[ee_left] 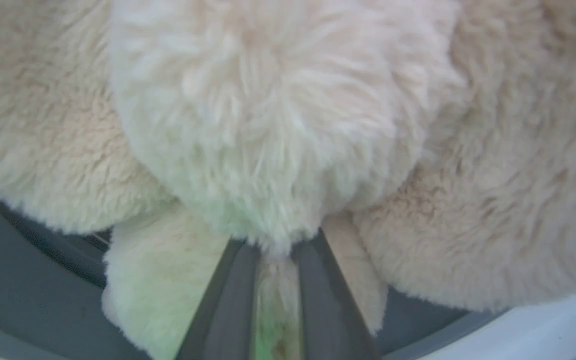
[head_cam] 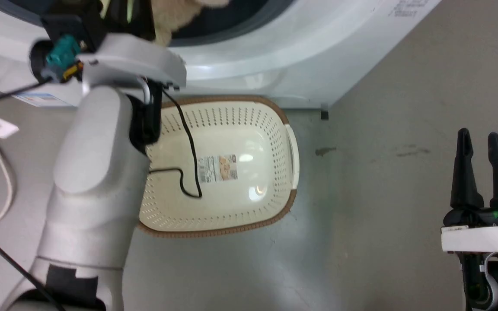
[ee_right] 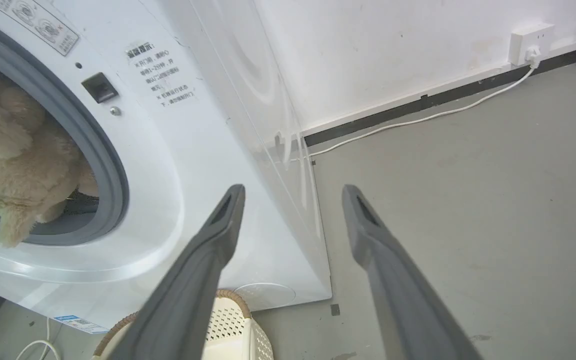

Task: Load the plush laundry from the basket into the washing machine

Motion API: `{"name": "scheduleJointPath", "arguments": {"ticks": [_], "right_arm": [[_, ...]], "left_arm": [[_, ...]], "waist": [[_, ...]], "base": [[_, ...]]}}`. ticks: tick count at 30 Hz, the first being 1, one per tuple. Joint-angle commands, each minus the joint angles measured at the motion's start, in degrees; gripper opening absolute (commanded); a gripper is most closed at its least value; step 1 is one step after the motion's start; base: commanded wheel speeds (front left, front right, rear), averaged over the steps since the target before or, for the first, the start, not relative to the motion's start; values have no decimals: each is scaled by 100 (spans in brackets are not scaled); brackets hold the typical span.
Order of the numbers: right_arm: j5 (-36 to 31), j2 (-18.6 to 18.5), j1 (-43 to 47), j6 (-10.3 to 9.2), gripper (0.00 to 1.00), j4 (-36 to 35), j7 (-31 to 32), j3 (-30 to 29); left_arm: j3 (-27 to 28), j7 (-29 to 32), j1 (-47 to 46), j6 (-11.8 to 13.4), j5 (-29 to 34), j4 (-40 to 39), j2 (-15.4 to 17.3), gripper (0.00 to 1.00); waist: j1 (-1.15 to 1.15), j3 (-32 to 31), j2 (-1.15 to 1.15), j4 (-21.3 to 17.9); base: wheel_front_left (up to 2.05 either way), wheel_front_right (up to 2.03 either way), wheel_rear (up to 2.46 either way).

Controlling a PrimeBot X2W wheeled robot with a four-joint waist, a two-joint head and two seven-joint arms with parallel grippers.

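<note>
The plush laundry [ee_left: 278, 125] is shaggy cream-beige, palest on the lobe just beyond the dark grey fingers of the left gripper [ee_left: 276, 243], green-tinged between them. The washing machine [ee_right: 193, 150], left of the dark grey right gripper [ee_right: 293, 192], is white with a grey gasket. The basket [head_cam: 240, 119] is cream, dot-perforated, brown-rimmed.

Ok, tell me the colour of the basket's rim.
Brown, woven-look, on the cream basket; shows best in the head view.

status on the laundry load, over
Left gripper shut on plush laundry in the washing machine opening, one lobe over the gasket. Right gripper open, idle. Basket holds no laundry; nothing blocking.
</note>
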Motion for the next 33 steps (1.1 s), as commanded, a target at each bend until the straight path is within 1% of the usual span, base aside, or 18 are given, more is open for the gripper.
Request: {"name": "scheduleJointPath", "arguments": {"ticks": [1,7,16,27,33], "right_arm": [[53,-5,-86,5,100,-30,-47,-7],[127,-5,-204,5,100,-53,-106,60],[237,-5,-258,5,100,-79,-195,276],[292,-5,-226,5,100,-267,-237,451],[341,-5,-202,5,100,-340,-246,522]], "left_arm": [[44,-39,-252,-34,99,-31,16,0],[146,-39,-965,-73,346,45,157,0],[104,0,-2100,-117,687,382,605,0],[-138,624,-3503,-180,1125,435,1198,0],[-153,892,-4095,-222,1207,370,1450,0]], "waist": [[-1,316,0,-142],[-1,804,0,-283],[-1,1399,0,-504],[-1,2144,0,-686],[-1,2485,0,-807]], "base": [[0,0,0],[0,0,0],[0,0,0],[0,0,0],[0,0,0]]}}
